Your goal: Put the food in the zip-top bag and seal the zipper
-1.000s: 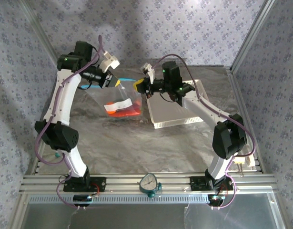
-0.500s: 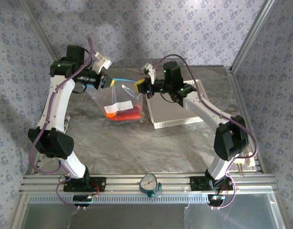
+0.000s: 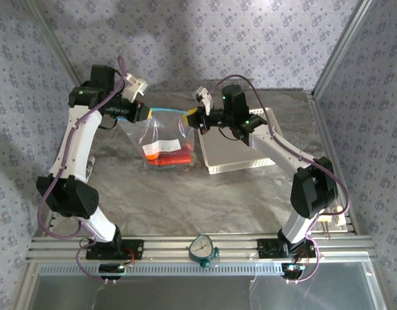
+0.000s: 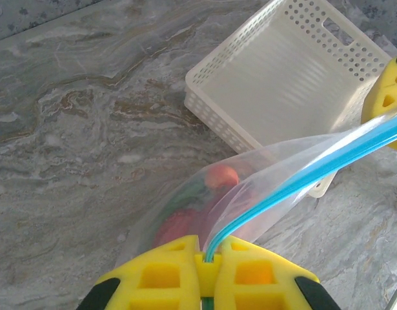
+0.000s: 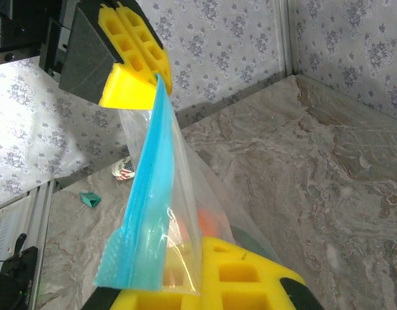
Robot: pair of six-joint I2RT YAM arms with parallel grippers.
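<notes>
Left wrist: food (image 4: 219, 177) hazy inside bag (image 4: 275, 169)

A grey, brown-veined marble-patterned tabletop (image 3: 185, 194) spreads across the enclosure. Pale lilac floral-print walls (image 3: 250, 39) close it in at the back and on both sides, with slim silver aluminium posts (image 3: 335, 55) rising at the corners. A ribbed aluminium rail (image 3: 159, 245) runs along the near edge. Soft light casts faint shadows on the walls.
</notes>
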